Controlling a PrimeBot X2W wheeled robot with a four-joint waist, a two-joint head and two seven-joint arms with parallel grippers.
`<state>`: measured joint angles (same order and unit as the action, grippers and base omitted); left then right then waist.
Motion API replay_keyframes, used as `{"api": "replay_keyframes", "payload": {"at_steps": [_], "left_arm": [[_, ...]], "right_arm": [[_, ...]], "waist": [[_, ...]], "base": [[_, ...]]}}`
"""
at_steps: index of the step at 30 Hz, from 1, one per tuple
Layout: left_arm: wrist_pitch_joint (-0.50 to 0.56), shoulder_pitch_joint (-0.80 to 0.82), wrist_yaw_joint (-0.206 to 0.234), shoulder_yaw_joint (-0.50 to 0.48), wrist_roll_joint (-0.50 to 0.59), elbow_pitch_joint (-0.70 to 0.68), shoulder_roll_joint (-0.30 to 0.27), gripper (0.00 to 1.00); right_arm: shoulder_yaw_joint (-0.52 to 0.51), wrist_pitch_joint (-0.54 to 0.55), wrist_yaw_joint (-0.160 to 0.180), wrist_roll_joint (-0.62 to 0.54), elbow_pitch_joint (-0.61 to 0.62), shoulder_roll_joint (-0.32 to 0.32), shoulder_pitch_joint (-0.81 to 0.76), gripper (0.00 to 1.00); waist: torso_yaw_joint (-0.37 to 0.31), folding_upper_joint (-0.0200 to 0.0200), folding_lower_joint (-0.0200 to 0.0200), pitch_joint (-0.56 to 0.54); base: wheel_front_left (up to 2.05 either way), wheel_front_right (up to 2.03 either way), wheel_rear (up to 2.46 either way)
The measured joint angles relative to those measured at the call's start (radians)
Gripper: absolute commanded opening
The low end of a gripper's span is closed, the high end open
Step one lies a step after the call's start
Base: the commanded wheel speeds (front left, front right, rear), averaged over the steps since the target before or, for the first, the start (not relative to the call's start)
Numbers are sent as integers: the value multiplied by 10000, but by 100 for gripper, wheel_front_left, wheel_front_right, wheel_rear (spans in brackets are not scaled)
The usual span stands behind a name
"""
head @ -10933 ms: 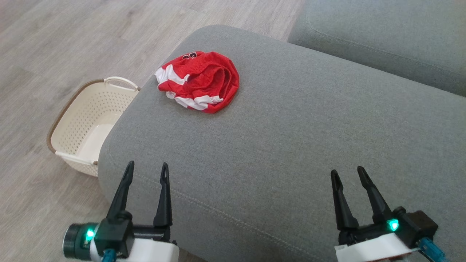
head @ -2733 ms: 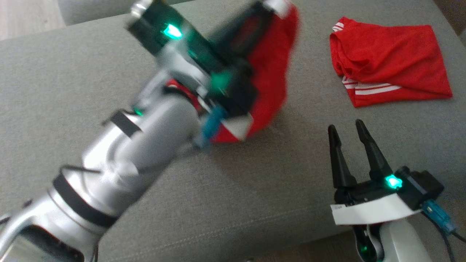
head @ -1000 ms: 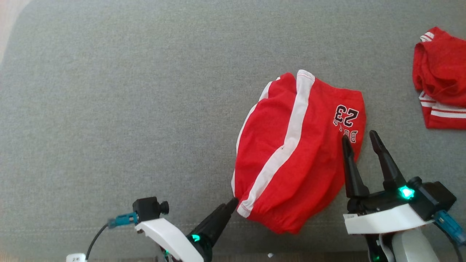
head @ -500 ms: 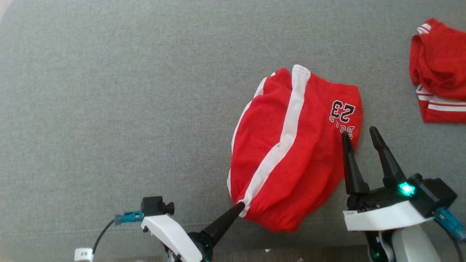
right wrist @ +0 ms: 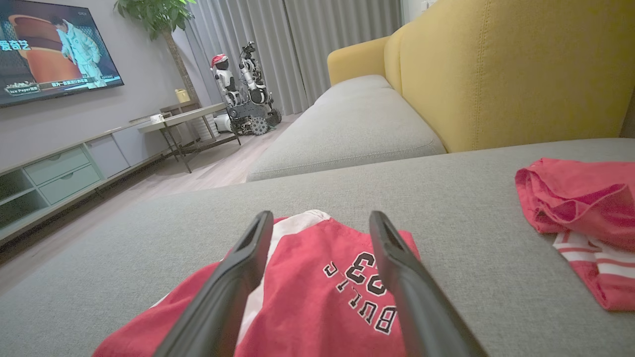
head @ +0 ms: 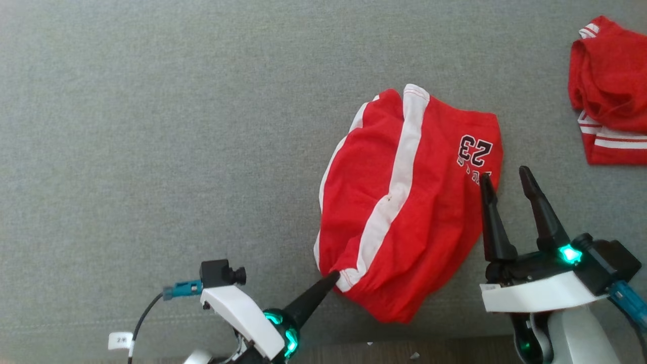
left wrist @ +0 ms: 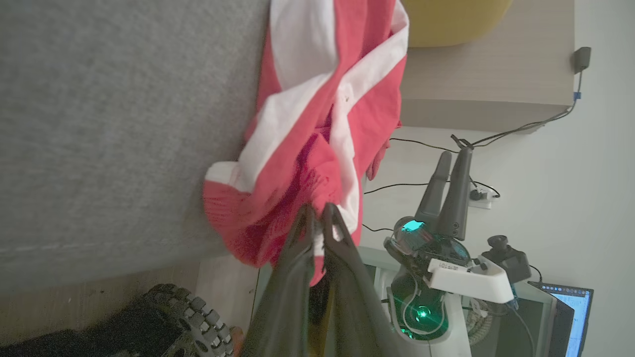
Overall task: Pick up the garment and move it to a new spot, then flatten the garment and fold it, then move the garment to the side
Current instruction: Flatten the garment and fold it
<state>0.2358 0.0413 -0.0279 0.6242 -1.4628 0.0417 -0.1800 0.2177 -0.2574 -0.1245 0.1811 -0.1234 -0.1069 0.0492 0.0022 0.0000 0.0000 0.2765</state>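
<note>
Nearest, at 6 o'clock in the head view, the left gripper (head: 331,278) has its fingers pressed together on the gathered near edge of the shorts (head: 429,227), just beside the lower end of the white stripe (head: 399,187). The left wrist view shows red and white cloth bunched around the shut tips.

At 4 o'clock the right gripper (head: 505,173) stands wide and holds nothing. One finger is over the shorts' right edge and the other over the bare cushion (head: 151,126). Whether the tips touch the cloth I cannot tell.

The shorts lie a little right of centre, crumpled but roughly spread, running from 6 toward 12 o'clock.

They look like thin jersey: light, limp, not fragile, and likely smooth enough to creep out of a shallow pinch. Lifted by 1 point they would hang and bunch. The gathered edge looks thicker and should give the firmer grip. A 2nd hold, on the same edge at about 5 o'clock, would probably let both arms pull it taut and lay it flat. A grip in mid-panel would likely catch 1 layer alone.

Further off, at 2 o'clock, the other garment (head: 606,86) lies well apart.
</note>
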Motion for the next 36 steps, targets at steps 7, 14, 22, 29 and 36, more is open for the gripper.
{"api": "replay_keyframes", "payload": {"at_steps": [7, 14, 22, 29, 36], "left_arm": [[-932, 106, -412, -268, 746, -75, 44, 0], [-1315, 1666, -600, -639, 2658, -1179, -999, 0], [-792, 2469, 25, -1210, 4178, -2008, -2840, 0], [-771, 2137, 380, -1375, 4420, -1705, -3266, 0], [-1026, 2039, 194, -1202, 4548, -957, -3072, 0]], "right_arm": [[-69, 0, 2, 0, -2, -4, 0, 100], [56, 0, 2, 4, -15, 0, -8, 100], [616, 0, 2, 345, -293, -430, 65, 100], [1937, 796, 2, 2280, -1985, -1670, 1744, 100], [2683, 4414, 2, 3653, -3501, -2669, 4883, 100]], "waist": [[61, 0, 0, -220], [310, 0, 0, -526], [567, 0, 0, -556], [840, 0, 0, -278], [1239, 0, 0, -76]], "base": [[0, 0, 0], [0, 0, 0], [0, 0, 0], [0, 0, 0], [0, 0, 0]]}}
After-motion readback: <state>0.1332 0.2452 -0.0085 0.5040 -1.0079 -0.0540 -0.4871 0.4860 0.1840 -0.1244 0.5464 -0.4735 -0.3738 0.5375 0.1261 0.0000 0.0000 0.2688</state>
